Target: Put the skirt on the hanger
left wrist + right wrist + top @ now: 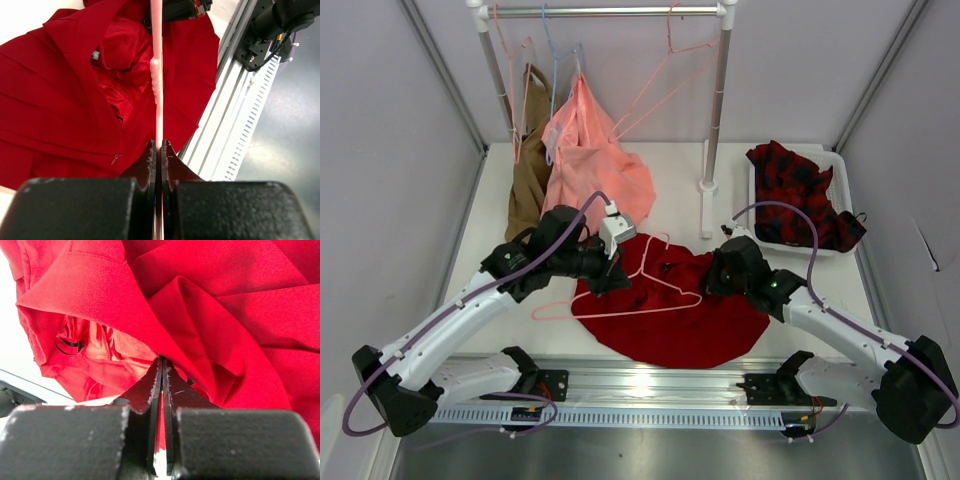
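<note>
The deep-red skirt (690,320) lies spread on the table near the front edge. The pale-pink wire hanger (650,305) is held above its left part, hook toward the back. My left gripper (612,268) is shut on the hanger's wire (157,75) at the skirt's left edge; the wire runs straight out from between the jaws over the skirt (60,115). My right gripper (720,272) is shut on a fold of the skirt's waist edge (165,315) at the skirt's upper right.
A clothes rail (610,12) stands at the back with a salmon-pink garment (595,160), a brown garment (528,170), and spare pink and light blue hangers. A white bin (760,215) at the right holds a red-and-black checked garment (800,190). The metal rail (650,385) runs along the front.
</note>
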Controlling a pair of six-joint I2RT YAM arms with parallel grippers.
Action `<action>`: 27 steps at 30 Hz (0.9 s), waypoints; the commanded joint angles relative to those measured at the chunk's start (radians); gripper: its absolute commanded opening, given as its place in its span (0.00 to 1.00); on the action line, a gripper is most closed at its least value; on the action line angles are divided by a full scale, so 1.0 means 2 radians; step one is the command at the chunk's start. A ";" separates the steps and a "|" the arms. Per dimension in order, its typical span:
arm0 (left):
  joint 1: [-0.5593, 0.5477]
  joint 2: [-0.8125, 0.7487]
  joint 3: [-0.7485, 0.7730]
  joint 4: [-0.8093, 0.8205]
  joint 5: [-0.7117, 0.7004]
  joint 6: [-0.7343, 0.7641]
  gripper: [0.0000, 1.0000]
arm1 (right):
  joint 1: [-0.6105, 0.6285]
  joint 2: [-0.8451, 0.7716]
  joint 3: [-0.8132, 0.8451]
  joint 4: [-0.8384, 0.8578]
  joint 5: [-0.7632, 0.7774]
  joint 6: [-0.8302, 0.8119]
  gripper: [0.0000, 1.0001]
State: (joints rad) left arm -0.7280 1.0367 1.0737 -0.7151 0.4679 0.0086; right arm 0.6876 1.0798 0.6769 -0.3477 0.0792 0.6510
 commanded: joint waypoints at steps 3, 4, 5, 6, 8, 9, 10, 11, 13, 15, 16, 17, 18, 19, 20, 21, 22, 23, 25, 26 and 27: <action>-0.006 0.013 0.018 0.030 0.005 0.002 0.00 | -0.011 -0.019 0.014 -0.007 -0.011 -0.012 0.01; -0.008 0.015 0.018 0.027 0.001 0.004 0.00 | -0.012 -0.020 0.014 -0.007 -0.013 -0.013 0.01; -0.009 0.015 0.018 0.028 -0.004 0.004 0.00 | -0.016 -0.021 0.013 -0.009 -0.014 -0.013 0.01; -0.009 0.016 0.017 0.028 -0.008 0.004 0.00 | -0.017 -0.024 0.012 -0.009 -0.018 -0.014 0.01; -0.009 0.014 0.015 0.034 -0.018 0.003 0.00 | -0.022 -0.026 0.011 -0.009 -0.023 -0.015 0.01; -0.009 0.013 0.014 0.034 -0.021 0.003 0.00 | -0.022 -0.028 0.010 -0.010 -0.023 -0.015 0.01; -0.010 0.015 0.015 0.034 -0.024 0.003 0.00 | -0.023 -0.030 0.008 -0.009 -0.024 -0.015 0.01; -0.010 0.015 0.014 0.035 -0.029 0.003 0.00 | -0.025 -0.031 0.007 -0.010 -0.025 -0.016 0.01; -0.009 0.016 0.017 0.035 -0.031 0.003 0.00 | -0.028 -0.035 0.005 -0.010 -0.028 -0.017 0.00; -0.009 0.015 0.017 0.040 -0.035 0.002 0.00 | -0.032 -0.037 0.003 -0.011 -0.034 -0.019 0.00; -0.009 0.015 0.017 0.040 -0.036 0.002 0.00 | -0.033 -0.039 0.001 -0.010 -0.033 -0.019 0.00; -0.009 0.016 0.018 0.041 -0.037 0.003 0.00 | -0.035 -0.040 0.000 -0.009 -0.033 -0.019 0.00; -0.009 0.017 0.018 0.042 -0.038 0.003 0.00 | -0.037 -0.040 -0.001 -0.009 -0.034 -0.019 0.00; -0.010 0.019 0.019 0.042 -0.038 0.003 0.00 | -0.037 -0.041 -0.003 -0.007 -0.033 -0.020 0.00; -0.009 0.018 0.018 0.042 -0.038 0.003 0.00 | -0.038 -0.043 -0.003 -0.007 -0.050 -0.021 0.00; -0.009 0.019 0.018 0.045 -0.040 0.002 0.00 | -0.039 -0.044 -0.003 -0.006 -0.053 -0.023 0.00; -0.009 0.019 0.016 0.047 -0.039 0.001 0.00 | -0.039 -0.044 -0.003 -0.006 -0.054 -0.023 0.00; -0.009 0.019 0.017 0.048 -0.038 0.001 0.00 | -0.039 -0.044 -0.003 -0.006 -0.056 -0.024 0.00; -0.009 0.022 0.015 0.055 -0.035 0.000 0.00 | -0.040 -0.043 -0.004 -0.006 -0.057 -0.025 0.00; -0.009 0.023 0.015 0.058 -0.037 0.000 0.00 | -0.040 -0.043 -0.005 -0.005 -0.058 -0.025 0.00; -0.010 0.024 0.013 0.062 -0.033 0.000 0.00 | -0.040 -0.043 -0.006 -0.003 -0.060 -0.025 0.00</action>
State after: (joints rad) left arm -0.7406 1.0779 1.0737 -0.6552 0.3969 0.0082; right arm 0.6113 1.0130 0.6689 -0.3759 -0.0196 0.6205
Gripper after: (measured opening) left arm 0.025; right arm 0.010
